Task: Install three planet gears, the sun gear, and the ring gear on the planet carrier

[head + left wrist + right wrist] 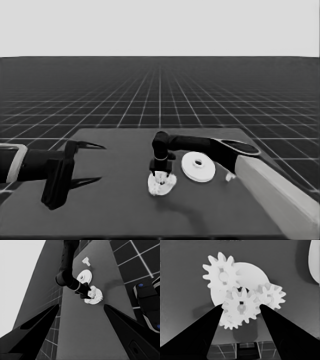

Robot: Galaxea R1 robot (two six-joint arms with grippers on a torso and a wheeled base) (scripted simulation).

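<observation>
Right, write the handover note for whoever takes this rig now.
Left gripper: open, parked over the table's left end, holding nothing.
Right gripper: down over the smaller round part, fingers on either side of the centre gear.
Gears: three outer gears sit on the smaller round part; the centre one is between them.
Larger round part: on the table beside the stack.
Thin white piece: beyond it.
Left: release the centre gear, then fit the larger round part on top.

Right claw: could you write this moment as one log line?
right claw: shut on centre gear over smaller round part | left claw: open, parked table's left | larger round part: beside, uninstalled
</observation>
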